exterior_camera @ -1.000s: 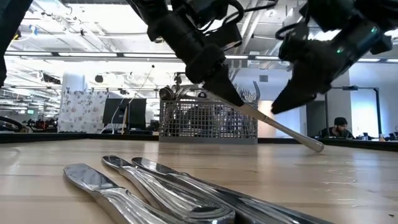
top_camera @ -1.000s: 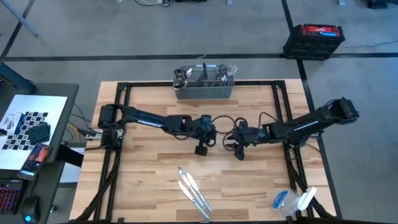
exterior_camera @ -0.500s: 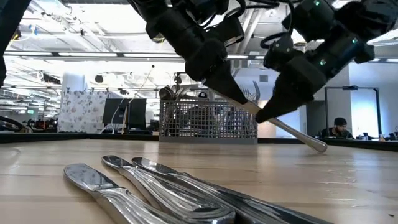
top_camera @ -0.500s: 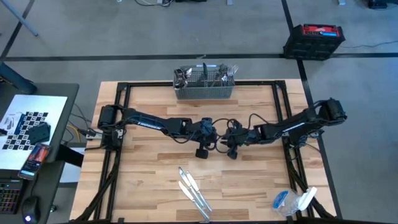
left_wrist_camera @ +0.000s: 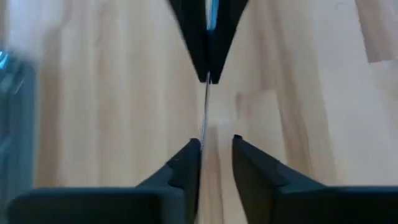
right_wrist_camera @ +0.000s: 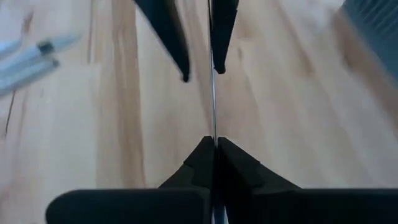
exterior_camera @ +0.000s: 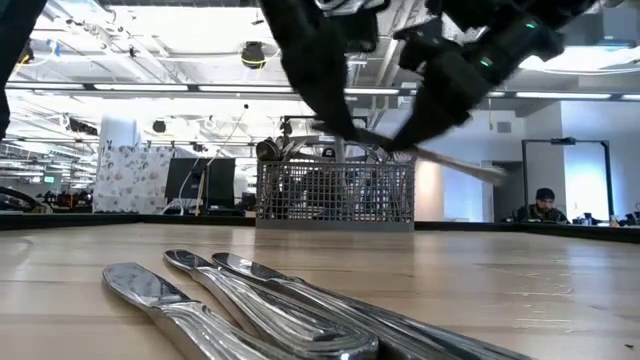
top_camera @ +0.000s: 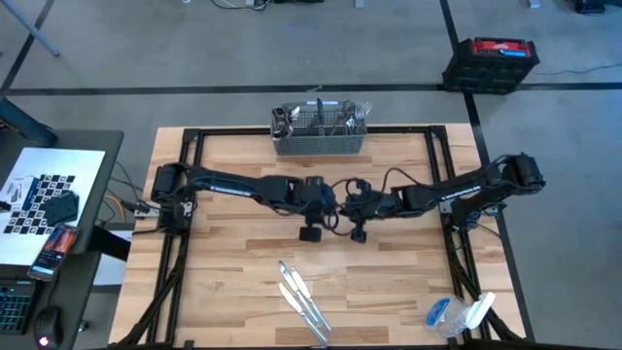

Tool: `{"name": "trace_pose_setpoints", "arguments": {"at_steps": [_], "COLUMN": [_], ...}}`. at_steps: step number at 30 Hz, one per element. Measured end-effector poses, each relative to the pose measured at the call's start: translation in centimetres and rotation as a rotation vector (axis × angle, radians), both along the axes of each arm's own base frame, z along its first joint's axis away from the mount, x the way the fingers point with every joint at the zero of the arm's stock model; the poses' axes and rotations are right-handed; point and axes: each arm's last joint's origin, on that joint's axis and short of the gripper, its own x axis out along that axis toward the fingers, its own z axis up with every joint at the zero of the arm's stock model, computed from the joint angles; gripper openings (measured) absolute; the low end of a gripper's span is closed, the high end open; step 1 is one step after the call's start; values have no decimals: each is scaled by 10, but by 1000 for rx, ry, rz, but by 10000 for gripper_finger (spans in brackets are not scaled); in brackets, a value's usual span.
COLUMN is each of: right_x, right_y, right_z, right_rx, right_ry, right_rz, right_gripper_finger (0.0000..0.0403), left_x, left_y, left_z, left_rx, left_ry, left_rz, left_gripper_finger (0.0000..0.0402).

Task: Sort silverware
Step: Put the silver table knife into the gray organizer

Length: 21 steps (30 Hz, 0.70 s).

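Steel changes hands above mid-table: the right gripper [right_wrist_camera: 214, 144] has clamped its fingers on the slim piece of silverware [exterior_camera: 455, 162], while the left gripper [left_wrist_camera: 216, 144], which pinched it a second ago, has parted its fingers; the handover looks done; other sorted pieces [top_camera: 301, 297] lie near the front edge, the mesh basket [top_camera: 319, 133] at the back.

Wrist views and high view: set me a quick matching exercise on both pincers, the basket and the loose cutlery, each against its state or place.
1. left pincer
2. right pincer
3. wire basket
4. loose cutlery

A. far edge of the table
B. shut on the utensil
C. open
D. lying flat on the table's near side

Pairs: 1-C, 2-B, 3-A, 4-D
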Motion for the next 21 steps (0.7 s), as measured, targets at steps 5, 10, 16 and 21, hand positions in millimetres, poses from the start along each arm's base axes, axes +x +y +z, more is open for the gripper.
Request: {"name": "trace_pose_setpoints", "arguments": {"at_steps": [5,10,16,21], "right_x": [11,11,-4,-9], "right_y": [-42,-108,-165,-198], "right_z": [28,68,114,123], "right_rx": [-64,-102,-111,-149], "right_ry": [-70,-214,-494,-705], "right_rz": [4,-141,-167,-239], "right_gripper_finger": [1,1,1,1], "left_x": [-42,-108,-184,-228], "left_y": [14,16,18,17], "left_z": [50,112,154,147], "left_rx": [-34,5,47,4], "left_ry": [52,-111,-391,-539], "left_rz": [152,251,409,451], "left_gripper_finger": [122,124,125,125]}}
